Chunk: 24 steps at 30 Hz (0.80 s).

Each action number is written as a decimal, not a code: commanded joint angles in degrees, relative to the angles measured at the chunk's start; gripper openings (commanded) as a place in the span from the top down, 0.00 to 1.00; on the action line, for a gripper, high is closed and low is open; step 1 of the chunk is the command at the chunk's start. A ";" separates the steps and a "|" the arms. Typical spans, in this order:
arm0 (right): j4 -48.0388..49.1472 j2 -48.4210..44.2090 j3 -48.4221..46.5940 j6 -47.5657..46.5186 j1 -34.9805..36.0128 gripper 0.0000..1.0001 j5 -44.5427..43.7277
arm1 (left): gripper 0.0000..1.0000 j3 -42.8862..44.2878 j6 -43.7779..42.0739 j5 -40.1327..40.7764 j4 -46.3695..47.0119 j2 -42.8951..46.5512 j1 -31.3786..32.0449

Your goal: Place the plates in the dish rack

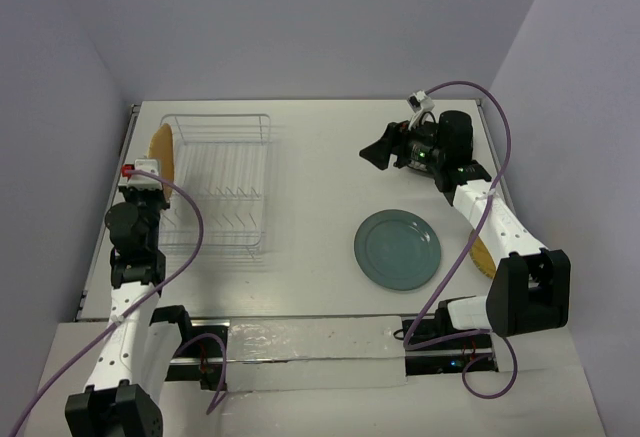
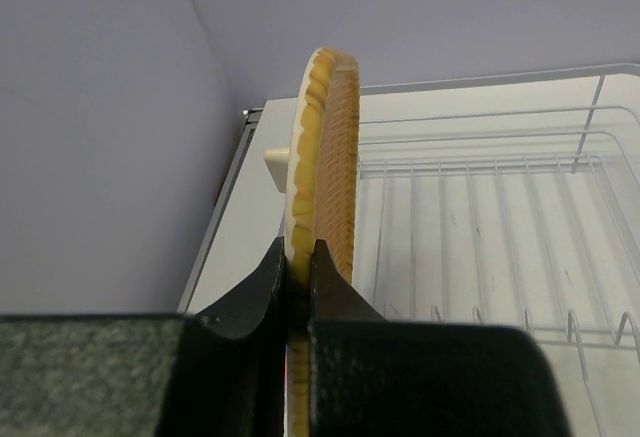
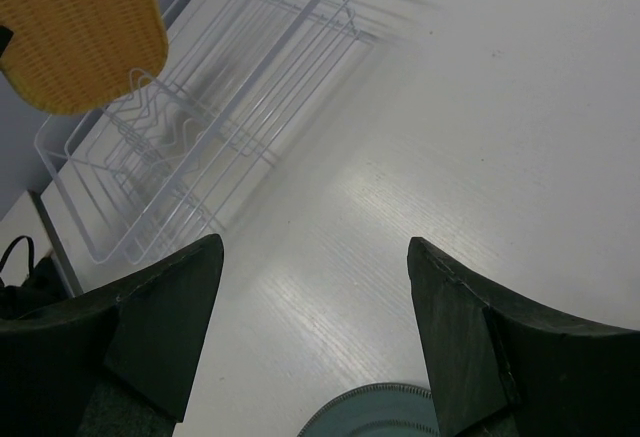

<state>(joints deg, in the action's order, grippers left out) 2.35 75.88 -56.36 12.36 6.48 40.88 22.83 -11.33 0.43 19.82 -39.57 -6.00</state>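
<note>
My left gripper (image 2: 298, 257) is clamped tight on the lower rim of the woven tan plate (image 2: 325, 147). The plate stands upright on edge at the far left side of the dish rack (image 2: 480, 217); I cannot tell whether it sits inside the side wire. My right gripper (image 3: 315, 252) hangs with its jaws spread wide and empty, above the table (image 1: 320, 157) to the right of the rack. I count three plates in view: the woven one, one round teal-grey plate (image 1: 397, 249) lying flat on the near right, and one yellow-tan plate (image 1: 482, 255), only a sliver showing under the right arm. There is one rack.
</note>
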 commanded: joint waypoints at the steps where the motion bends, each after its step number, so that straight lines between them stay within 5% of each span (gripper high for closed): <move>1: 1.78 -0.37 -3.26 -0.05 -0.33 0.19 1.86 | 1.00 0.73 6.46 4.27 4.55 1.87 -0.06; 24: 1.69 -0.40 -3.04 -2.60 -0.33 0.21 2.94 | 1.00 -2.53 0.45 7.77 10.51 3.68 -0.06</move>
<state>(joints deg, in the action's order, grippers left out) 2.35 75.88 -56.38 10.81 6.48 41.92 20.55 -8.15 7.04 22.41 -37.99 -5.98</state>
